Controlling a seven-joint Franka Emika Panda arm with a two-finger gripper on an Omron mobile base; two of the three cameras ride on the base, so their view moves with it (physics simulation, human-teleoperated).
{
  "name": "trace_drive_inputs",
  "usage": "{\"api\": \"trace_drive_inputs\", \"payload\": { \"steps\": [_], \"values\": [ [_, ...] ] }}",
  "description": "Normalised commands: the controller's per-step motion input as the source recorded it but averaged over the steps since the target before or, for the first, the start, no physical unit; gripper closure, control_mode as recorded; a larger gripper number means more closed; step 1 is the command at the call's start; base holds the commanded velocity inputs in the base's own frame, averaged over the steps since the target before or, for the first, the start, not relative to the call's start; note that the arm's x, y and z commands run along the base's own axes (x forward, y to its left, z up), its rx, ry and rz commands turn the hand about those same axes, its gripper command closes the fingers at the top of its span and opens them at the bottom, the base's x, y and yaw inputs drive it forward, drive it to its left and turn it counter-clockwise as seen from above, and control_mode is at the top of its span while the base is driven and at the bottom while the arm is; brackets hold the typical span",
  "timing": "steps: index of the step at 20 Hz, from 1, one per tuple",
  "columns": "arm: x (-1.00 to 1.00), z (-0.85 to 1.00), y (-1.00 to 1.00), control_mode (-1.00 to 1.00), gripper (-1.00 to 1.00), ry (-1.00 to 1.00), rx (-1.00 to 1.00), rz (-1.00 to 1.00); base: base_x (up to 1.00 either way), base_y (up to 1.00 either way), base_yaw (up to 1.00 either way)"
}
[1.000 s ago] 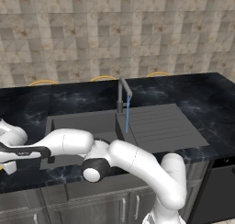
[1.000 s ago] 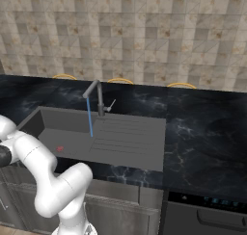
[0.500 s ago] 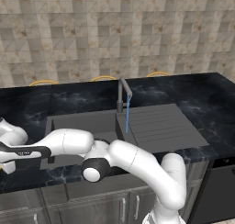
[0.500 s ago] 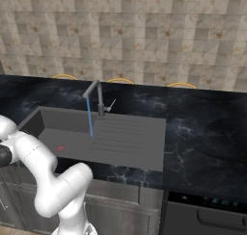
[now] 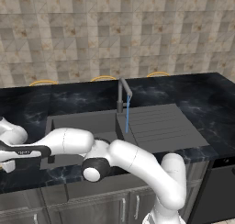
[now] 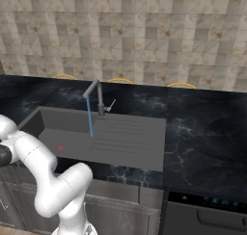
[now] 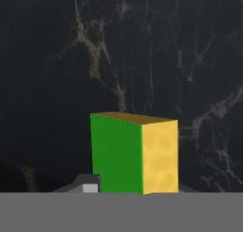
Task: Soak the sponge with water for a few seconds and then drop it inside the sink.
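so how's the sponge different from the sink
The sponge is a small solid block with bright green and yellow faces; the sink is a large dark grey hollow basin. The sponge sits on black marbled countertop, while the sink is recessed, with water running into it. Both are rectangular.

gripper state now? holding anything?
Gripper: cannot tell whether it is open or shut; the yellow block sponge with a green face sits right at the fingertips on the black marbled countertop.

L+R base cams: behind arm, fwd/down, share sink [image 5: 87, 126] — hand cam: close on sponge [image 7: 134, 152]
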Motion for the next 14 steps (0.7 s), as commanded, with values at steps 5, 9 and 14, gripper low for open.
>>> {"api": "trace_drive_inputs", "payload": {
  "steps": [5,9,14],
  "values": [
    [0.00,0.25,-0.04,-1.00,1.00,0.00,-0.04,0.05,0.00,0.00,0.00],
    [-0.06,0.61,-0.39,-1.00,1.00,0.00,0.00,0.00,0.00,0.00,0.00],
    [-0.04,0.61,-0.20,-1.00,1.00,0.00,0.04,0.00,0.00,0.00,0.00]
  ]
}}
